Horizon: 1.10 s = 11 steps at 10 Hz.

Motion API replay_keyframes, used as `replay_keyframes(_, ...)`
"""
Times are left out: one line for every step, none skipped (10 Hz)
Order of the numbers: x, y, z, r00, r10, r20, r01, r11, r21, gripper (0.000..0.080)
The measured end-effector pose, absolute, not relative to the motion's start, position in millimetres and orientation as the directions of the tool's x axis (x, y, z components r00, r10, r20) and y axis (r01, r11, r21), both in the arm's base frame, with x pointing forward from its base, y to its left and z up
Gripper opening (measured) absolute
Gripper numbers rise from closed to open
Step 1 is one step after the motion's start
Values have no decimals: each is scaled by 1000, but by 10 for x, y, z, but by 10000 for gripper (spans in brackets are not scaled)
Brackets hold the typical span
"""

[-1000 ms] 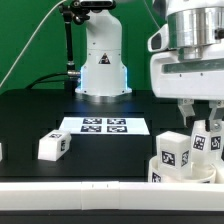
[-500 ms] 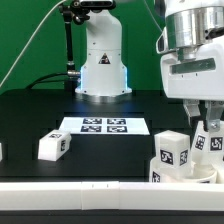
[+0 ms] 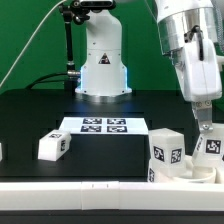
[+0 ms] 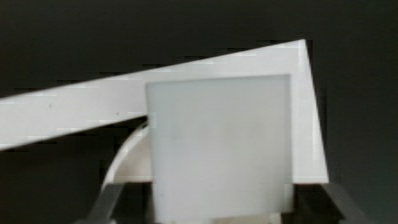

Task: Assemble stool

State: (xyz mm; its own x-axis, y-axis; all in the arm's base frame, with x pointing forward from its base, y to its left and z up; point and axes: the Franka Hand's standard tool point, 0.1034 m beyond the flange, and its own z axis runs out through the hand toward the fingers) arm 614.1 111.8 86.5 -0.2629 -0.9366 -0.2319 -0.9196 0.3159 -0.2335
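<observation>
- While the tool (image 3: 205, 128) hangs from the arm at about 3 o'clock in the exterior view, its jaws are closed together on one white leg (image 3: 211, 148) of the stool, gripping it at its upper end.
- The wrist view shows that same leg as a pale upright block, with the fingers (image 4: 111, 200) pressed against its two sides.
- That held leg stands roughly upright at about 4 o'clock in the exterior view, its black-and-white tag facing the camera.
- A second leg (image 3: 166, 150) stands upright just beside it, toward 9 o'clock from it, with tags on two visible faces.
- Both legs rise over the round white seat (image 3: 185, 174), which lies flat on the bench (image 3: 30, 120) at about 5 o'clock.
- Whether the held leg's foot is fully down in a socket cannot be told; the joint is hidden.
- A third leg (image 3: 52, 146) lies on its side on the dark bench at about 8 o'clock, well apart from the seat.
- The marker board (image 3: 104, 126) lies flat near the middle of the bench, between the lying leg and the seat.
- A long white rail (image 3: 80, 188) runs along the bench edge at 6 o'clock.
- The arm's white base (image 3: 102, 60) stands at 12 o'clock.
</observation>
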Motion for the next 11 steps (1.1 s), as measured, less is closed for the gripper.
replay_keyframes(6141,1118,865,-261,-937,-231,-920,314,-234,334)
replay_keyframes(6141,1118,865,-257,-939,-230,-921,310,-235,334)
replay_keyframes(6128,1166,860,-196,-958,-210,-947,240,-212,565)
replay_keyframes(6157,1209,897,-117,-975,-186,-967,155,-203,565)
replay_keyframes(6209,1247,948,-60,-984,-170,-970,97,-222,632)
replay_keyframes(6231,1259,970,29,-989,-148,-970,8,-243,645)
replay_keyframes(6223,1248,954,81,-988,-133,-968,-46,-248,645)
replay_keyframes(6222,1245,951,153,-982,-114,-959,-120,-256,648)
replay_keyframes(6222,1244,950,218,-971,-96,-946,-187,-264,648)
replay_keyframes(6216,1251,947,333,-941,-59,-914,-307,-266,648)
replay_keyframes(6200,1275,938,511,-860,-1,-832,-494,-253,648)
